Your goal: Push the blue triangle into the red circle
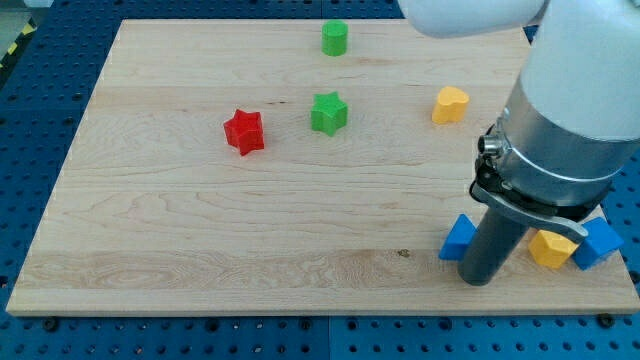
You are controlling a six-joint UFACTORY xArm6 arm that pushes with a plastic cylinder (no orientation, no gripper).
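my tip [478, 281] sits touching the blue triangle [458, 238] at its 4 o'clock, no jaws here and no red circle visible, so i'd push slowly, keeping contact centred.

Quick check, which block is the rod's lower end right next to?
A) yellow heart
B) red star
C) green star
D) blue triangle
D: my tip sits at the view's bottom right, directly beside the blue triangle on its right side, seemingly touching it. The red star, green star and yellow heart all lie well away, higher up the board.
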